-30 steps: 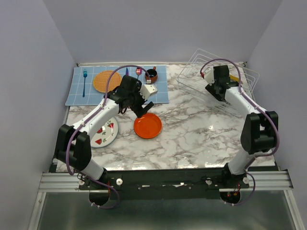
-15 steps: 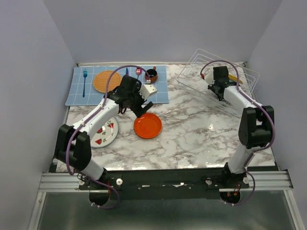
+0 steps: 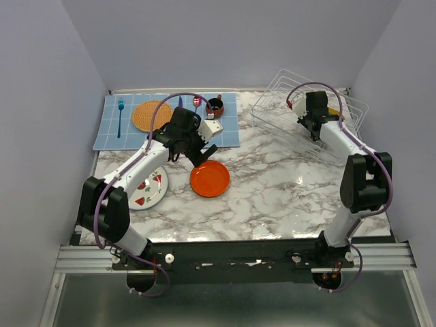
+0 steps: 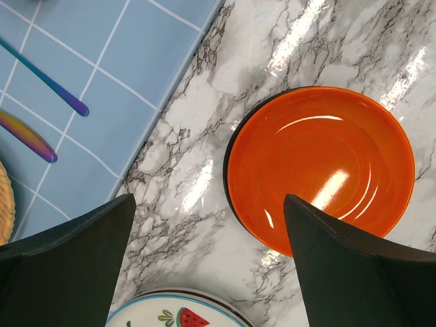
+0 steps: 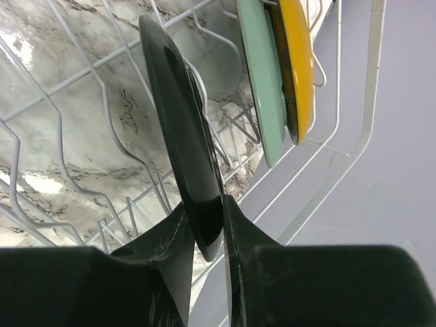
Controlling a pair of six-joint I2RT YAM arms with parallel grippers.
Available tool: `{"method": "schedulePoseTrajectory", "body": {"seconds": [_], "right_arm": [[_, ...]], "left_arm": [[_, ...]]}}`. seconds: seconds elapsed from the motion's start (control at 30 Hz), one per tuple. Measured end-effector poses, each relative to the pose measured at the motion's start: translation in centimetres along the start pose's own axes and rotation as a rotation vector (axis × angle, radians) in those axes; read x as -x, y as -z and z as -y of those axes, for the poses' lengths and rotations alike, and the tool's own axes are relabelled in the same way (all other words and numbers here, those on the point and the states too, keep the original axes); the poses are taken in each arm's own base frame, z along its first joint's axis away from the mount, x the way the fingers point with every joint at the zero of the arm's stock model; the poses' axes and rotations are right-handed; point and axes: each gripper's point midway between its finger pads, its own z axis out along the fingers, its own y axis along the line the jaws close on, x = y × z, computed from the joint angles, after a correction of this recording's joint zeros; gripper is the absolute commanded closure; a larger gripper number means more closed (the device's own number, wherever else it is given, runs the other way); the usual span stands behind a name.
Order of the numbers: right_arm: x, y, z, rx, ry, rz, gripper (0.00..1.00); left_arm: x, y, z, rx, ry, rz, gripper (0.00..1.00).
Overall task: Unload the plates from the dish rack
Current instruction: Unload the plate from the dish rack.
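Black plate (image 5: pixel 178 116) stands upright in dish rack (image 3: pixel 276 102) on marble table (image 3: pixel 272 184), grey walls (image 3: pixel 225 41) around. Right gripper (image 5: pixel 204 228) pinches the plate's rim; left gripper (image 4: pixel 210 204) gapes wide, empty.

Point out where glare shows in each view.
Left wrist: glare streaks cross the marble table and white highlights sit on the orange plate. Right wrist: a bright patch washes out the marble at lower left, left of the black plate. Top external: even light, one small highlight on the marble right of centre.
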Motion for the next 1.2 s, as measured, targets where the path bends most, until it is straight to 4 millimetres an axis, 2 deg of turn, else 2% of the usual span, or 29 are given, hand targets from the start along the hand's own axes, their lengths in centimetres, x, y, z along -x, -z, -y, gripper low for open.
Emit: {"method": "schedulePoseTrajectory", "body": {"seconds": [0.23, 0.4, 0.57, 0.7, 0.73, 0.77, 0.97, 1.2], "right_arm": [[-0.2, 2.6, 1.3, -0.018, -0.010, 0.015, 0.87], [-0.4, 4.5, 2.3, -0.036, -0.022, 0.026, 0.93], [-0.7, 5.9, 2.8, -0.037, -0.034, 0.027, 0.99], [-0.3, 7.7, 3.9, -0.052, -0.050, 0.049, 0.99], [0.0, 8.3, 4.3, -0.061, -0.058, 0.064, 0.99], [0.8, 10.1, 5.2, -0.068, -0.080, 0.103, 0.99], [1.6, 12.4, 5.6, -0.042, -0.102, 0.143, 0.99], [3.2, 17.6, 7.3, -0.004, -0.187, 0.271, 0.99]], "left_arm": [[0.0, 0.0, 0.0, -0.001, 0.000, -0.001, 0.01], [0.0, 0.0, 0.0, 0.000, 0.001, -0.003, 0.01], [0.6, -0.3, -0.5, 0.006, -0.001, 0.001, 0.01], [1.2, -0.7, -1.0, 0.010, -0.002, 0.005, 0.01], [1.4, -0.8, -1.1, 0.010, -0.002, 0.005, 0.01], [1.8, -1.2, -1.4, 0.012, -0.003, 0.008, 0.01], [1.7, -1.3, -1.6, 0.013, 0.002, 0.006, 0.01], [1.8, -1.1, -2.5, 0.032, 0.017, 0.015, 0.01]]}}
